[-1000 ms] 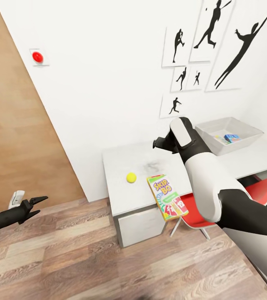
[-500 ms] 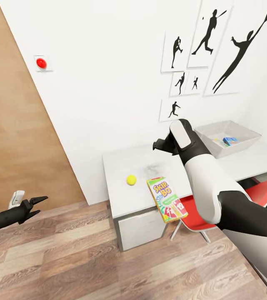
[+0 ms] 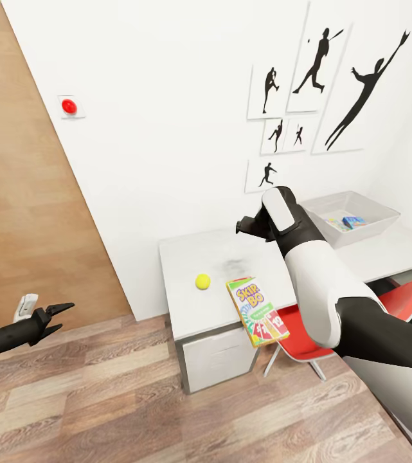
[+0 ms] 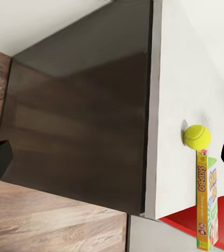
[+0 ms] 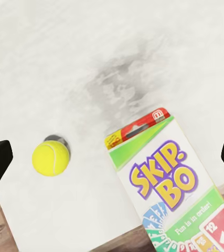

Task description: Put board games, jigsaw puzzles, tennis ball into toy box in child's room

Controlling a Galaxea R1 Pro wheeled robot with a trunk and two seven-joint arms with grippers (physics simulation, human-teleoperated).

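The tennis ball rests on the white table. Beside it lies the green Skip-Bo board game, overhanging the table's front edge. My right gripper hovers open above the table, over the ball and the game. Far to the left my left gripper hangs open and low over the floor. The grey toy box stands further along the table. It holds a blue and white board game and a pale sheet, too small to tell if it is a jigsaw puzzle. The bed is out of view.
A red chair is tucked under the table by the Skip-Bo box. The white wall behind carries black silhouette pictures and a red knob. A wooden panel is at the left, with wood-plank floor in front.
The head view has shifted a little, so the wall knob and table sit slightly elsewhere in the picture. Both arms, the ball and the Skip-Bo box have kept their places.
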